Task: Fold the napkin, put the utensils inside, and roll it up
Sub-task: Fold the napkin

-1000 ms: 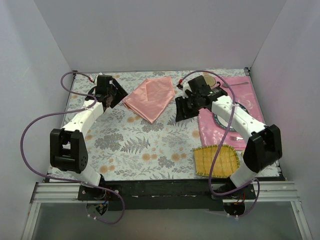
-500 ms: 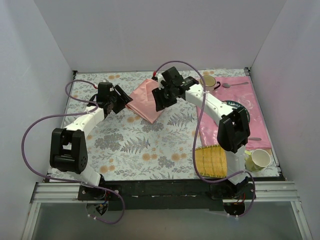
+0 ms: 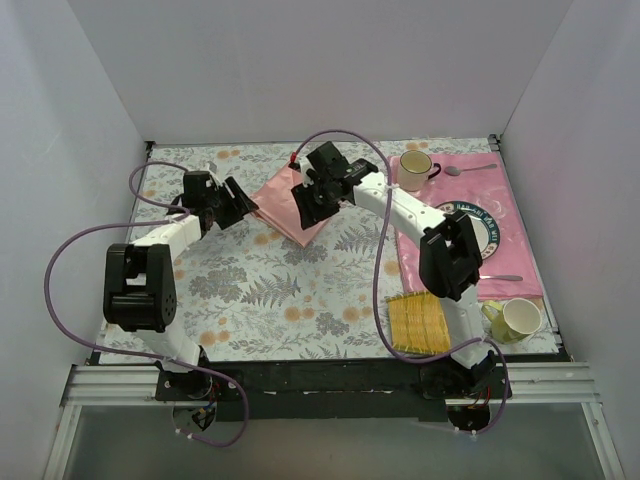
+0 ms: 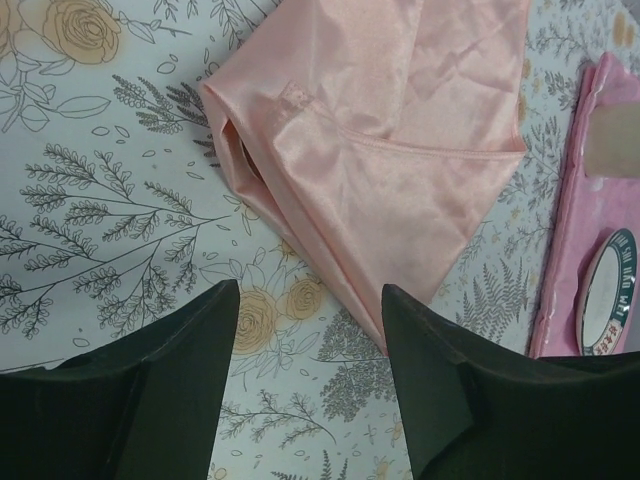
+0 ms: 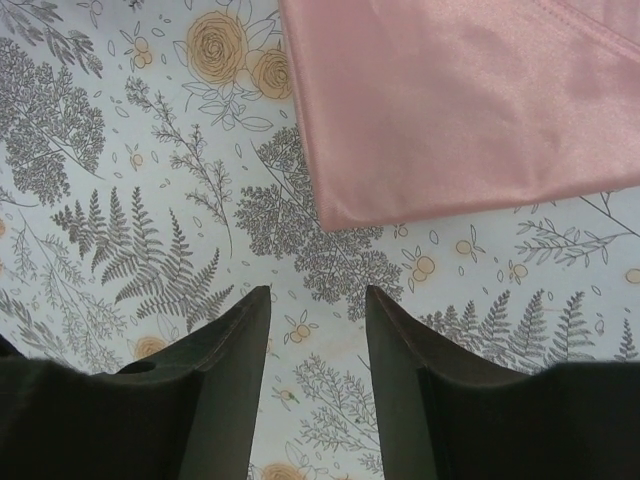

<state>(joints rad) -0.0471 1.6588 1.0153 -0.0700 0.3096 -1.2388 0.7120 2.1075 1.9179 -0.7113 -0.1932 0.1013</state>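
Napkin (image 3: 278, 205), loosely folded; left gripper (image 4: 310, 300) and right gripper (image 5: 318, 300) empty, jaws apart; slick satin may slide when pinched.

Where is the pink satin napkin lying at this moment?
In the top view the napkin lies folded on the floral tablecloth, far centre-left, with the left pincer beside its left edge and the right pincer above its right part.
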